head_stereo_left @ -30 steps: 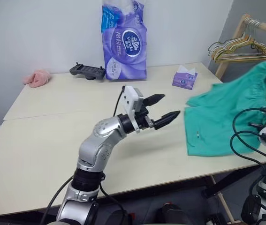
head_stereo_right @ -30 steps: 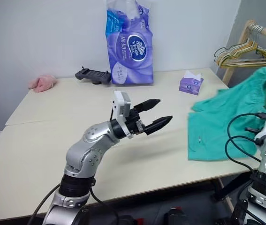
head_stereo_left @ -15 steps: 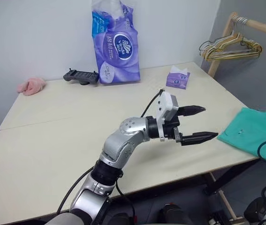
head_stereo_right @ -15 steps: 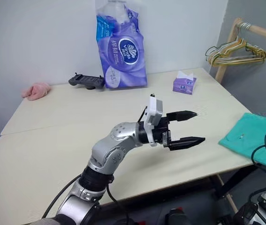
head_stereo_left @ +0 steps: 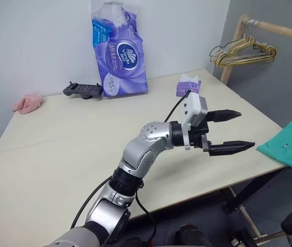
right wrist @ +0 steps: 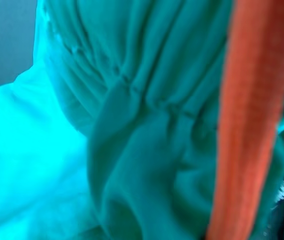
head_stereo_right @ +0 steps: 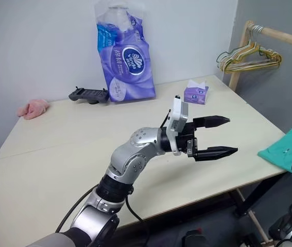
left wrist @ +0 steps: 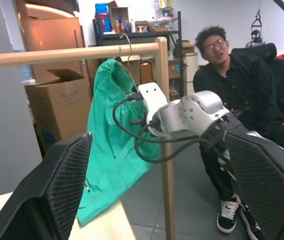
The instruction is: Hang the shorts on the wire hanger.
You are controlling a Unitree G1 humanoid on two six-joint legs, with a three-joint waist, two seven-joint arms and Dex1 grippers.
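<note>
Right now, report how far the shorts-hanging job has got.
Done: the shorts are off the table, lifted beside the wooden rack.
In hand: the right tool is shut on the shorts at the waistband; the left tool is open and holds nothing.
Left: a wire hanger is already in the shorts' waist, so letting go and backing off remain.

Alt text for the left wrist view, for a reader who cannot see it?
The right pincer holds the teal-green shorts up beside a wooden rail, seen between the left pincer's open black fingers. A seated person in black watches, with boxes and shelves behind.
</note>
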